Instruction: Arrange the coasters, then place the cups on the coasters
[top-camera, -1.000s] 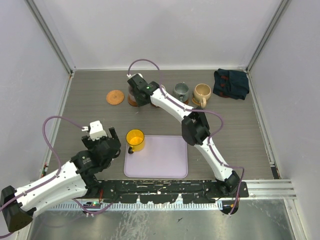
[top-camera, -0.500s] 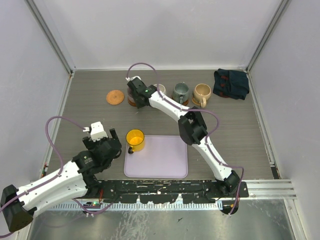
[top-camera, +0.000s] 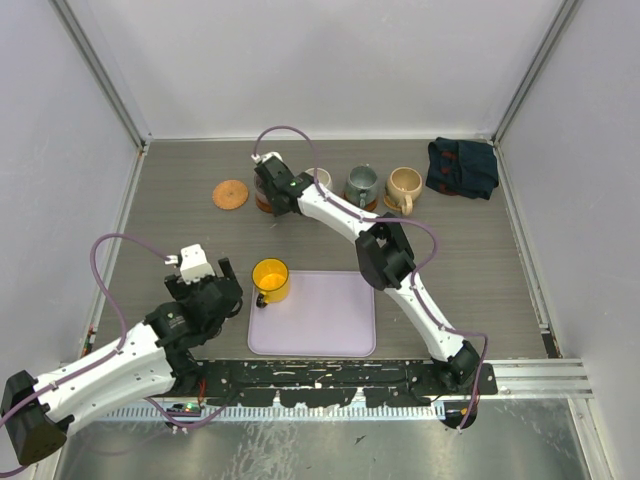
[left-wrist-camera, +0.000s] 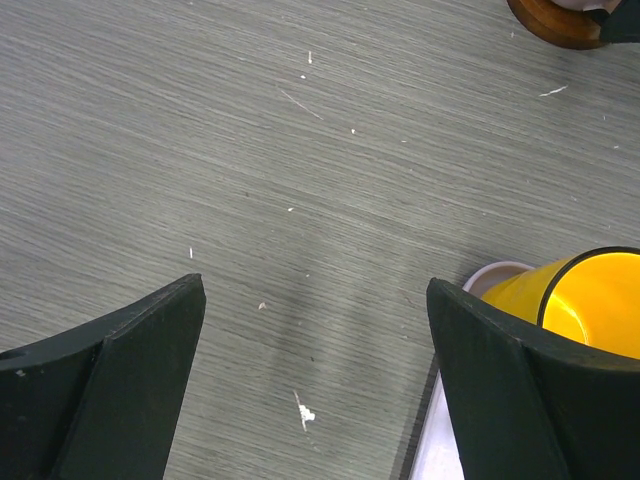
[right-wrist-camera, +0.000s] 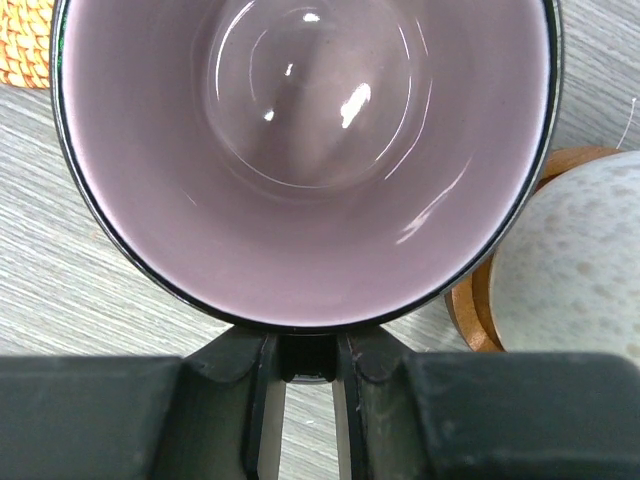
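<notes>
My right gripper has its jaws pressed nearly together, pinching the near side of the purplish glass cup at a dark nub just under its rim. The cup is round, glossy and smooth, with a thin dark lip. Its mouth opens straight at my wrist camera, so its long axis runs away from the jaws and down towards the table. I can't tell whether its base is resting on anything.

Just beside the cup, right of the jaws, is the cream-white cup. It is matte and faintly speckled, and it sits on a wooden coaster with a brown rim. Ahead and left of the jaws lies a flat woven orange coaster.

My left gripper has its jaws spread wide with nothing between them, only the grey wood-grain tabletop with a few white flecks. Just outside the right-hand finger, the bright yellow cup stands upright, mouth up, on the corner of the lavender tray. Far ahead of these jaws and to the right, the edge of a dark brown coaster shows.

From above, the grey-green cup and the beige cup stand upright, further right of the right jaws.
</notes>
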